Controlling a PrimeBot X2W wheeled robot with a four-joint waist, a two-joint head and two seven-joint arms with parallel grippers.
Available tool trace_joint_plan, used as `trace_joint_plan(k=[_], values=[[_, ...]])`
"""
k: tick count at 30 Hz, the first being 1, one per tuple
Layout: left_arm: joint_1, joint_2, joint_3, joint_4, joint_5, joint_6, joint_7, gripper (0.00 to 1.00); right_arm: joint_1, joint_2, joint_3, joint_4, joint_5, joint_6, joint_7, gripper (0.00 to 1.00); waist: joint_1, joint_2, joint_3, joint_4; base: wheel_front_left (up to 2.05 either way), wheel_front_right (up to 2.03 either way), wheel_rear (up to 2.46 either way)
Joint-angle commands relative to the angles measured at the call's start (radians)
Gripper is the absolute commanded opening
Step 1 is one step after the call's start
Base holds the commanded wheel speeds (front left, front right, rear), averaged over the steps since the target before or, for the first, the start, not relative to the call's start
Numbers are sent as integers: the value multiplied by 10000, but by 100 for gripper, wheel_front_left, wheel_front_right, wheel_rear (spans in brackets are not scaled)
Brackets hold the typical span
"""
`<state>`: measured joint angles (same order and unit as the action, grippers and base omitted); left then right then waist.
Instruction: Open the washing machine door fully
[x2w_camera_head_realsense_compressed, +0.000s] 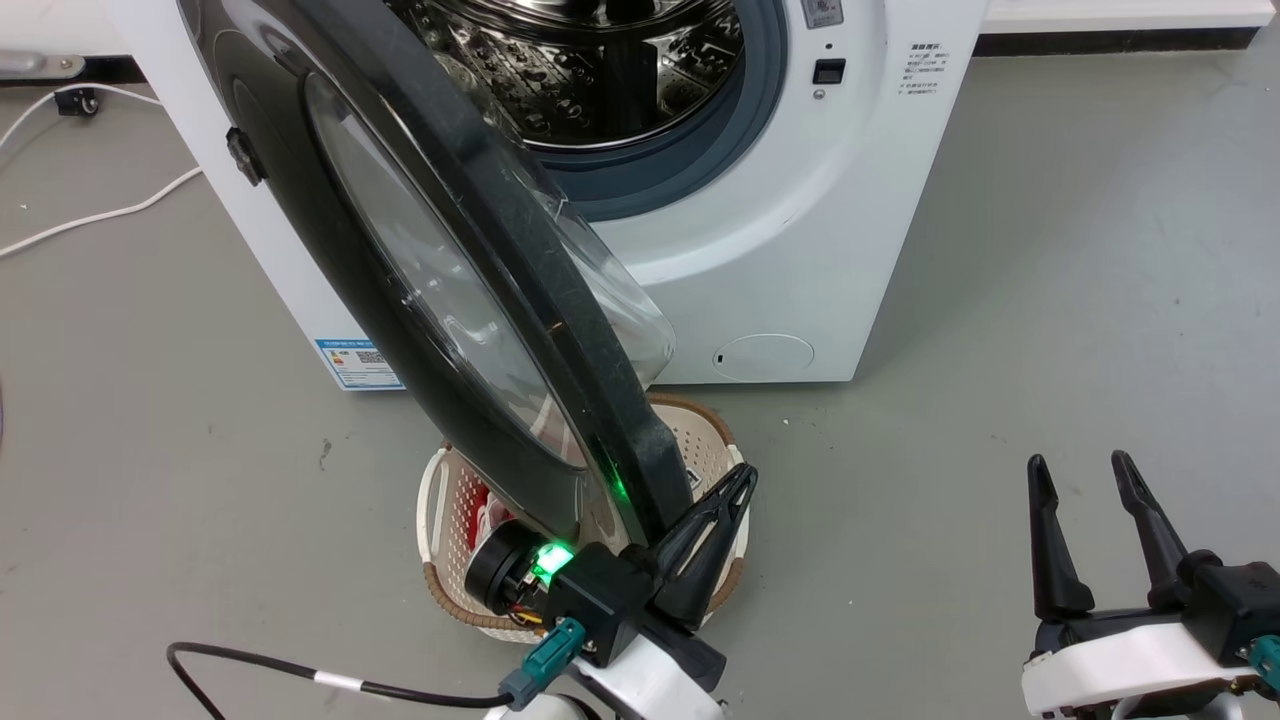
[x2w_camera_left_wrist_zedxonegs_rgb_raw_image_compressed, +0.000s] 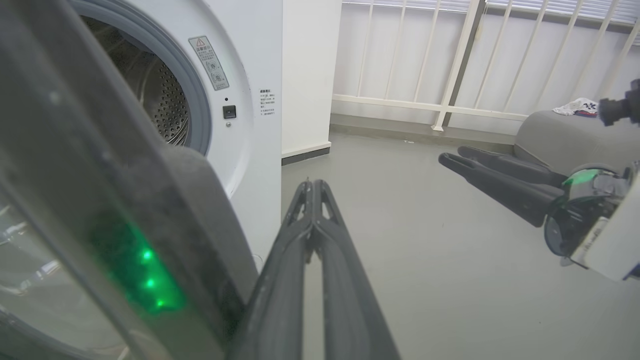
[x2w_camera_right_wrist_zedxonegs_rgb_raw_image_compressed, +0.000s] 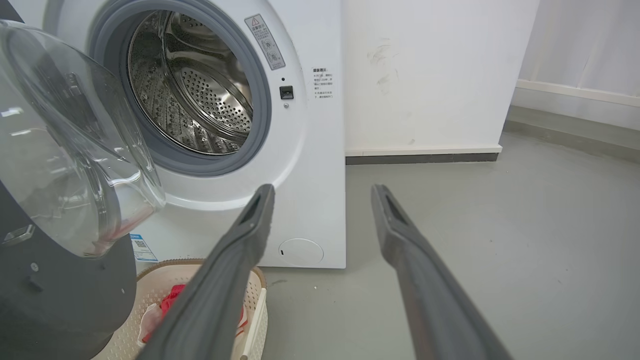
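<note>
Jaws on the left gripper (x2w_camera_head_realsense_compressed: 742, 485) are pressed together with nothing between them. In the head view they lie along the inner side of the washing machine door (x2w_camera_head_realsense_compressed: 420, 260), at its free edge. I judge this to be a pushing pose rather than a grip: the closed fingers work as one stiff bar to sweep the door away from the washing machine (x2w_camera_head_realsense_compressed: 800, 250). The door stands roughly square to the machine's front, so it is partly open and not yet fully back. The drum (x2w_camera_head_realsense_compressed: 600, 70) is exposed behind it. The right gripper (x2w_camera_head_realsense_compressed: 1078, 462) waits with its jaws apart and empty, well out from the machine's front and clear of the door's swing. A basket (x2w_camera_head_realsense_compressed: 445, 500) sits on the floor just before the machine, under the door's lower edge and beside the left wrist. Whether the door touches it I cannot tell.

From the left wrist, the door (x2w_camera_left_wrist_zedxonegs_rgb_raw_image_compressed: 75, 175) lies along the left flank of the closed fingers (x2w_camera_left_wrist_zedxonegs_rgb_raw_image_compressed: 300, 235), touching or nearly so. Bare floor lies ahead, and the right gripper (x2w_camera_left_wrist_zedxonegs_rgb_raw_image_compressed: 452, 154) hangs far out from the machine, with a white railing (x2w_camera_left_wrist_zedxonegs_rgb_raw_image_compressed: 450, 65) in the background.

From the right wrist, its own gripper (x2w_camera_right_wrist_zedxonegs_rgb_raw_image_compressed: 322, 192) points at the machine's lower front. The door's glass bowl (x2w_camera_right_wrist_zedxonegs_rgb_raw_image_compressed: 65, 150) bulges toward the drum (x2w_camera_right_wrist_zedxonegs_rgb_raw_image_compressed: 190, 90), and the basket (x2w_camera_right_wrist_zedxonegs_rgb_raw_image_compressed: 210, 272) with red cloth (x2w_camera_right_wrist_zedxonegs_rgb_raw_image_compressed: 172, 300) sits below. The basket looks like the main thing the left arm could catch on.
</note>
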<state>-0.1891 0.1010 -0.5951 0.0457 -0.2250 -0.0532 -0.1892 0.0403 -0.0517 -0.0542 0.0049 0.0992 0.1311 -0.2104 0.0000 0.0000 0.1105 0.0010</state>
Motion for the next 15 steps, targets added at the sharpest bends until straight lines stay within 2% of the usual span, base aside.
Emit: trace_joint_plan(k=[1,15], values=[[-110,-13,65,86,-27,50,-71,0,-115,28,-9,34,91,-7,7,100,0,0,7,-1,0,0,0],[44,227,612,451,-100,770,-218,0,-140,29,90,231,113,-7,19,100,0,0,-93,29,0,0,0]])
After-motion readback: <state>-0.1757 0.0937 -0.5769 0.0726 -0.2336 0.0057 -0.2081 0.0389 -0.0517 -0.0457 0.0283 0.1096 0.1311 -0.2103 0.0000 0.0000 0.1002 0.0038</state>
